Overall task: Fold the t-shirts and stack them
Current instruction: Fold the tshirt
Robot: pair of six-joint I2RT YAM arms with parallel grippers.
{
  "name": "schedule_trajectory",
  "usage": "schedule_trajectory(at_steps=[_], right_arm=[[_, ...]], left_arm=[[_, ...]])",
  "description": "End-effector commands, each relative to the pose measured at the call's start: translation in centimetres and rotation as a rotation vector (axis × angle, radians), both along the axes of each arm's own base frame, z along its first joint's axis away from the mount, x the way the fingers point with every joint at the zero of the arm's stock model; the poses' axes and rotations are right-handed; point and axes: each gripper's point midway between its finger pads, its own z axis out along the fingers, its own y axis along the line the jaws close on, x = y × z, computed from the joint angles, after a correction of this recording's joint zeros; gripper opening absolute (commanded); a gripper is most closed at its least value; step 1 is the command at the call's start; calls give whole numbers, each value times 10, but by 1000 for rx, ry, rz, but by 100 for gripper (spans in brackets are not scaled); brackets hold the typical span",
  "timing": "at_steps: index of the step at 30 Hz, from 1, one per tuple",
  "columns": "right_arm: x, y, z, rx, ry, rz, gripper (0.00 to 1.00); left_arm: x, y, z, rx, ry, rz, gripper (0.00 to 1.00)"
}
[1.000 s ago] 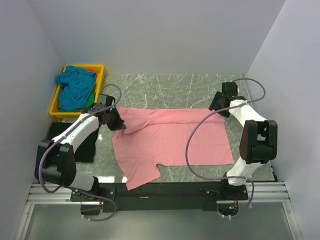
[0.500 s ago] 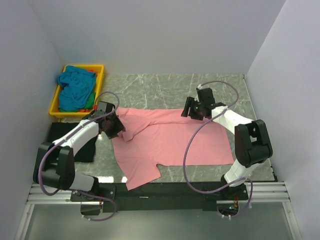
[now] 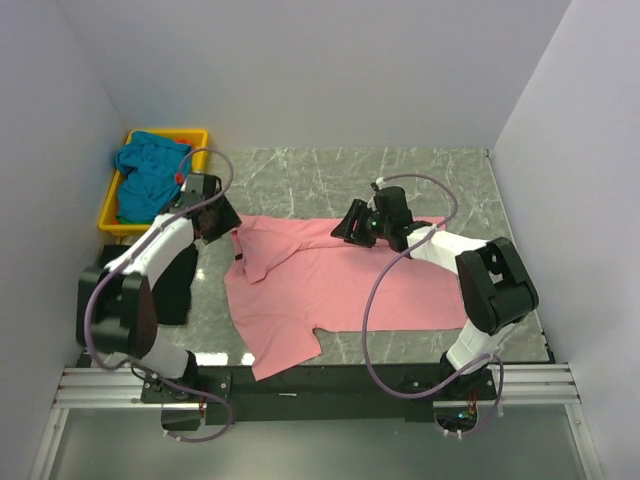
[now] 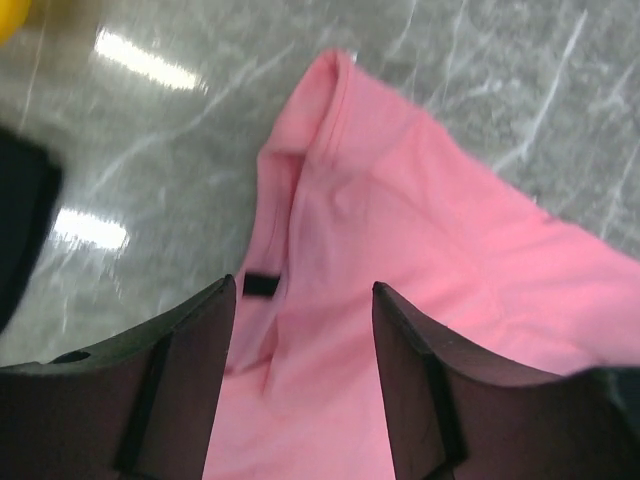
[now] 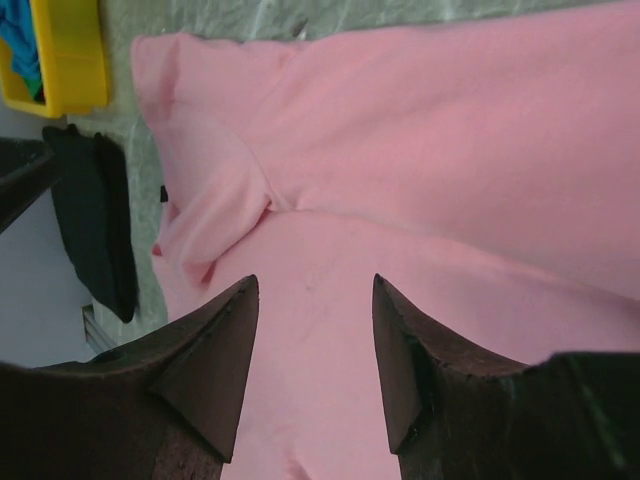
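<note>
A salmon pink t-shirt [image 3: 340, 285] lies spread on the marble table, its upper left corner folded over with a black label showing [image 4: 261, 285]. My left gripper [image 3: 217, 224] hovers open just above that corner; in the left wrist view its fingers [image 4: 305, 290] straddle pink cloth [image 4: 430, 240] without holding it. My right gripper [image 3: 350, 226] stands open over the shirt's upper middle, low above the pink cloth [image 5: 430, 150], nothing between its fingers [image 5: 312, 282]. A teal blue t-shirt [image 3: 150, 172] is heaped in the yellow tray [image 3: 198, 134] at the back left.
A black cloth [image 3: 176, 282] lies on the table left of the pink shirt, also seen in the right wrist view [image 5: 100, 220]. The tray's corner [image 5: 70, 50] shows there too. White walls close in the table on the left, back and right.
My left gripper has let go of the shirt's left corner, opened and drawn back toward the tray. The right arm has swung left from the shirt's right corner to its upper middle.
</note>
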Motion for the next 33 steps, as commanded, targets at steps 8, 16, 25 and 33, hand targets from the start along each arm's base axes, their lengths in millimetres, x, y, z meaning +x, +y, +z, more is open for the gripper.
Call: schedule_trajectory(at_steps=[8,16,25,33], right_arm=[[39,-77,-13,-104,7,-245,56],[70,-182,-20,-201,64,-452,55],[84,-247,-57,-196,218,-616,52],[94,-273,-64,-221,257,-670,52]], left_arm=[[76,-5,-21,71,-2,-44,53],[90,-1,-55,111,67,-28,43],[82,21,-89,142,158,54,29],[78,40,-101,136,200,112,23]])
